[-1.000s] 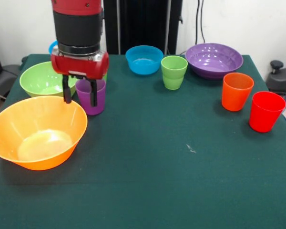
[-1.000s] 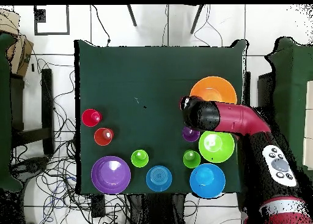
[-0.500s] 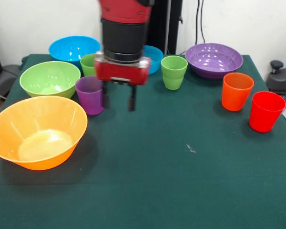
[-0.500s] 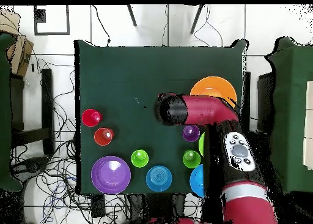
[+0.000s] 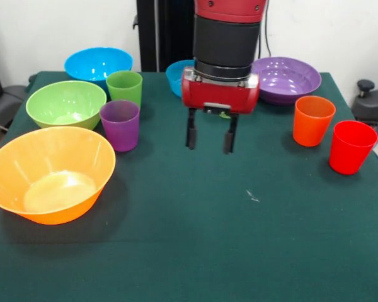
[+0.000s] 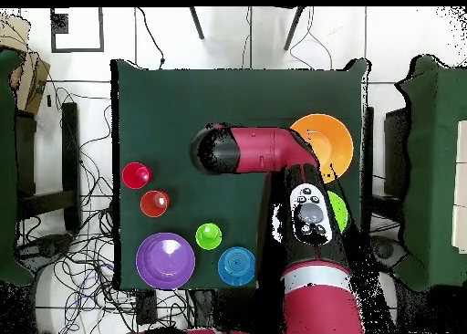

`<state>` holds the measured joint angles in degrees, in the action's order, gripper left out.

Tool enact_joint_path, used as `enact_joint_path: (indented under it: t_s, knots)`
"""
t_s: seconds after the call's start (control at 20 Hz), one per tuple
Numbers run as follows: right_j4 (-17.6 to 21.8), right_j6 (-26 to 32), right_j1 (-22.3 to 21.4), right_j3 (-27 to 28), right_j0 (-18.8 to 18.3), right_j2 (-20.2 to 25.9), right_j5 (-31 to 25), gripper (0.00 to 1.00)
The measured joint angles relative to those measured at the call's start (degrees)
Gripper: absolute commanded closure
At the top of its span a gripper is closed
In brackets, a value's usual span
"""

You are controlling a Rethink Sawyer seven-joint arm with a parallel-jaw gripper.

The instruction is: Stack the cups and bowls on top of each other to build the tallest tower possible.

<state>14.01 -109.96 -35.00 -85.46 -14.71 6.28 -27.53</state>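
Orange bowl [image 5: 49, 173] and purple cup [image 5: 120, 125] sit empty; end effector [image 5: 210, 133] hangs open, holding nothing.

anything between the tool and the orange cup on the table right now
Nothing visible does. The tool hangs open above bare green cloth, and the stretch of table between it and the orange cup holds nothing. The red cup stands beyond the orange one, and the purple bowl sits farther back, off that line.

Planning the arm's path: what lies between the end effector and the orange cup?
Nothing: in the front view only bare green cloth separates the open end effector from the orange cup.
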Motion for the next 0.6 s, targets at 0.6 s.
enact_joint_path:
  t_s: [0.6]
  knots:
    - [-1.0, 0.0, -3.9, -3.4, -12.0, 1.3, 0.0, 0.0]
